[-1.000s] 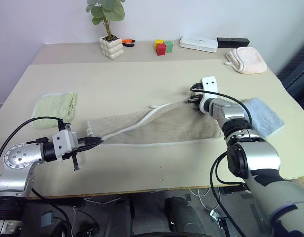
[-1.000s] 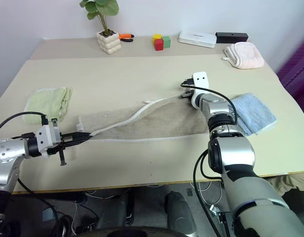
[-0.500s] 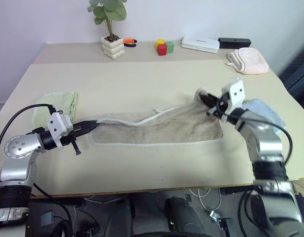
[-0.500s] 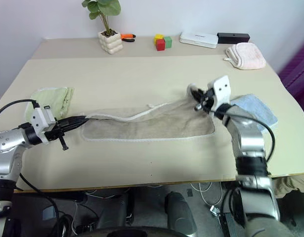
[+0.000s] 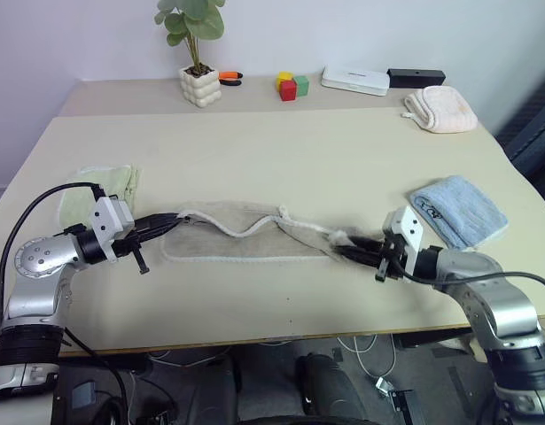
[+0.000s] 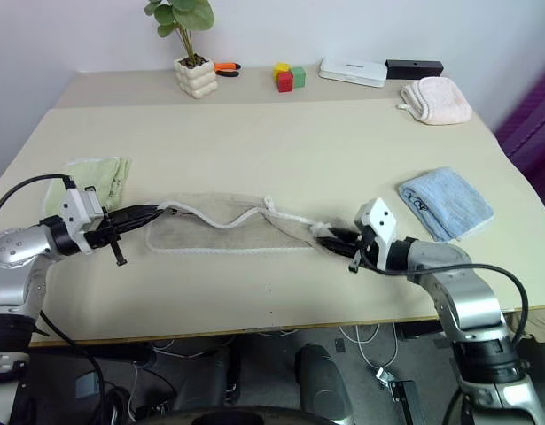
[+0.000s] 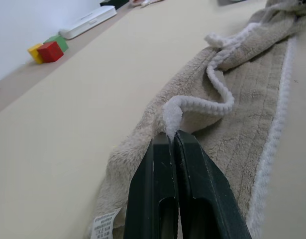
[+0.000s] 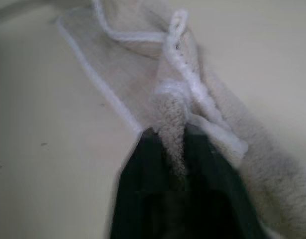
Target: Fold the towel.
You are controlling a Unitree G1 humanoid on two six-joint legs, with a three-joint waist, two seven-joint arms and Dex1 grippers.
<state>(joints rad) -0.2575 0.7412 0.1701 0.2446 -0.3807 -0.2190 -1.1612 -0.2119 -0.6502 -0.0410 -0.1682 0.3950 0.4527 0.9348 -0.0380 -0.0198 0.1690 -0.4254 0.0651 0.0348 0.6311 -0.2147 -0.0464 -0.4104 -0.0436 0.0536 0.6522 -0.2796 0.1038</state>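
Your beige towel [image 5: 245, 239] lies crumpled at lower centre of the table [image 5: 281, 150], its long axis running left to right across the frame, the pale corded edge snaking along its upper side. Your left gripper [image 5: 170, 222], fingers pressed together, pinches that edge at the towel's left end. Your right gripper [image 5: 343, 254] has the right end bunched between slightly parted fingers. A white care label [image 7: 104, 222] shows near the left corner; its print is unreadable.
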